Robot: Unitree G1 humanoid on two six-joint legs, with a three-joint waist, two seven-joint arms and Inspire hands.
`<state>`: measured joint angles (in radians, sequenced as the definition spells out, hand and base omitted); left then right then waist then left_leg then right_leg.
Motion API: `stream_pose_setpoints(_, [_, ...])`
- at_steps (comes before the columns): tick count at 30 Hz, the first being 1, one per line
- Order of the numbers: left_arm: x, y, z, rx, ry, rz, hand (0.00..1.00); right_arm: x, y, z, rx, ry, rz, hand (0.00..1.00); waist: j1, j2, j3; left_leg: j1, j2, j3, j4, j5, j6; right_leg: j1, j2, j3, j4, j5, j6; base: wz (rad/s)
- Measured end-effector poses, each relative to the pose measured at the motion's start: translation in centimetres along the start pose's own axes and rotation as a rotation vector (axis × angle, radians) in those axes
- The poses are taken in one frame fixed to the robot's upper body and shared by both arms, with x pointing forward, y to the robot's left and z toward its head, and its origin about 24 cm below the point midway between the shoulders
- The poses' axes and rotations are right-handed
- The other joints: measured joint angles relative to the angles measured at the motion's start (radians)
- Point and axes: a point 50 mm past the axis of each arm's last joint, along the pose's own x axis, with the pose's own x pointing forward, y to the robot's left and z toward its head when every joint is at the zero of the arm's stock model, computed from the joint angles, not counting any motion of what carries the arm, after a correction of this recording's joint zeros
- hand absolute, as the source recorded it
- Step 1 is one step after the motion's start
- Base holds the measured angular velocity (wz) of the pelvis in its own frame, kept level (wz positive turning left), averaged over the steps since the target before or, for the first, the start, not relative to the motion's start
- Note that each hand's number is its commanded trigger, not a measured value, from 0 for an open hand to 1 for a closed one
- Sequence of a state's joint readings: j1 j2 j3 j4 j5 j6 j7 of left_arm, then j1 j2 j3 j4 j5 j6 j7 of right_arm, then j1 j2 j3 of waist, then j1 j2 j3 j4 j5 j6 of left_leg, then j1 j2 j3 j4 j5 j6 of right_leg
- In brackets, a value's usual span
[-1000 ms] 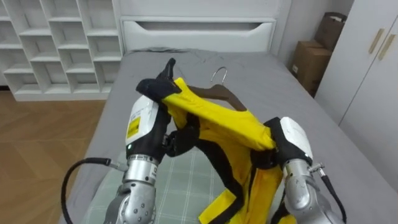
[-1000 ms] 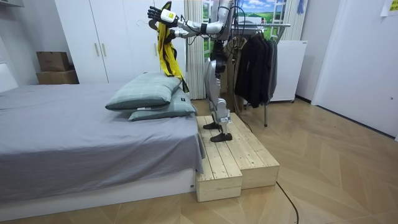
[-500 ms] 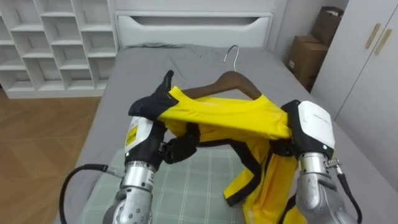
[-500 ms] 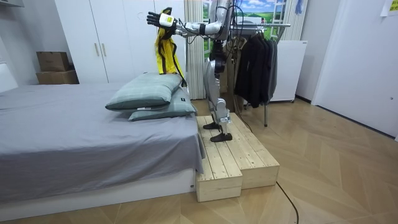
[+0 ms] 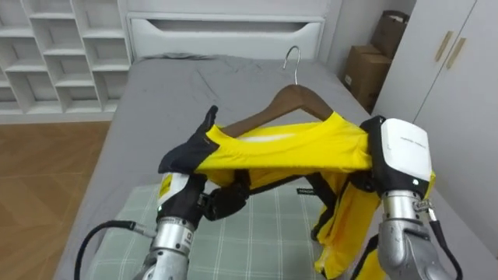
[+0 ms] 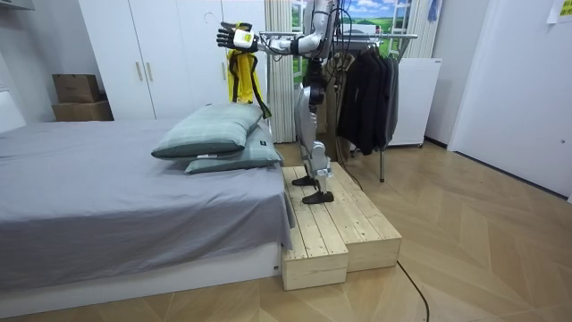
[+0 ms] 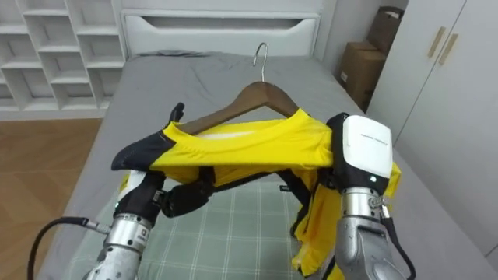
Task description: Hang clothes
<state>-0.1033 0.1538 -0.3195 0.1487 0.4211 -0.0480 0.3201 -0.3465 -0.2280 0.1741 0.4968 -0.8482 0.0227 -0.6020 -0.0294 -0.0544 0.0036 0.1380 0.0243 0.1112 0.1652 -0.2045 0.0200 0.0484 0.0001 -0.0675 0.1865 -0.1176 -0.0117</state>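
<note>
A yellow garment (image 5: 288, 152) with black trim is draped over a brown wooden hanger (image 5: 296, 99) with a metal hook (image 5: 292, 57). I hold both up in front of me, above the bed. My left hand (image 5: 173, 196) sits under the garment's left end, its dark fingers open beneath the cloth. My right hand (image 5: 405, 155) grips the right end, where the rest of the cloth hangs down. The cloth is stretched almost level between the hands. In the room view I stand on a wooden platform (image 6: 331, 224) beside the bed with my arms raised and the garment (image 6: 239, 76) hanging from them.
Green checked pillows (image 5: 257, 233) lie below my hands on the grey bed (image 5: 163, 101). A white headboard (image 5: 226, 31) and white cube shelves (image 5: 54, 54) stand beyond it. Cardboard boxes (image 5: 366, 70) and wardrobe doors (image 5: 455, 85) are at the right. A clothes rack (image 6: 371, 89) with dark clothes is behind me.
The hanger and garment have risen. My right hand has lifted and the hands have drawn apart, pulling the cloth from slanted and bunched to almost level. My view has shifted slightly.
</note>
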Motion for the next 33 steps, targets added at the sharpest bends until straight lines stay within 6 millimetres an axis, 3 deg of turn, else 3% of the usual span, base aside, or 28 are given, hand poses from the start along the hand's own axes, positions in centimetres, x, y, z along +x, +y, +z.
stream_pose_setpoints(6, [-2.2, -1.2, -2.4, -0.008, 0.080, -0.053, 0.00, -0.1, -0.9, 0.3, -0.080, -0.096, -0.032, 1.00, 0.000, -0.004, -0.0008, -0.013, 0.001, -0.001, -0.001, 0.002, -0.002, -0.014, 0.003, 0.001, 0.003, -0.001, -0.001, -0.01])
stream_pose_setpoints(11, [-4.6, -2.2, -5.5, -0.009, 0.198, -0.104, 0.00, -2.0, 0.1, 0.0, -0.158, -0.189, 0.032, 1.00, 0.008, -0.007, -0.0013, 0.004, 0.002, -0.007, 0.000, 0.002, -0.002, 0.005, 0.002, -0.003, 0.001, 0.000, -0.001, 0.03])
stream_pose_setpoints(15, [-6.1, -2.8, -6.5, -0.031, 0.244, -0.139, 0.00, -2.9, 0.7, -0.2, -0.173, -0.221, 0.066, 1.00, 0.011, -0.013, 0.0009, 0.018, 0.002, -0.010, -0.002, 0.002, -0.003, 0.021, 0.002, 0.002, -0.004, 0.000, -0.001, 0.04])
stream_pose_setpoints(17, [-6.8, -2.3, -7.4, -0.046, 0.276, -0.107, 0.00, -3.1, 0.9, 0.0, -0.184, -0.256, 0.078, 1.00, 0.012, -0.031, 0.0082, 0.024, 0.003, -0.008, -0.002, 0.002, -0.003, 0.024, 0.004, 0.008, -0.002, -0.001, -0.003, -0.06])
stream_pose_setpoints(20, [-7.2, -1.8, -8.3, -0.051, 0.301, -0.085, 0.00, -3.2, 0.9, 0.2, -0.182, -0.283, 0.084, 1.00, 0.011, -0.052, 0.0095, 0.026, 0.004, -0.008, -0.001, 0.002, -0.003, 0.029, 0.006, 0.008, -0.004, -0.002, -0.004, -0.01])
stream_pose_setpoints(33, [-9.5, -1.1, -10.7, -0.147, 0.436, 0.091, 0.00, -5.3, 2.3, 0.5, -0.192, -0.289, 0.141, 1.00, 0.039, -0.077, 0.0080, 0.051, 0.008, -0.036, -0.010, 0.002, -0.010, 0.079, 0.015, -0.005, -0.036, 0.002, -0.007, 0.05])
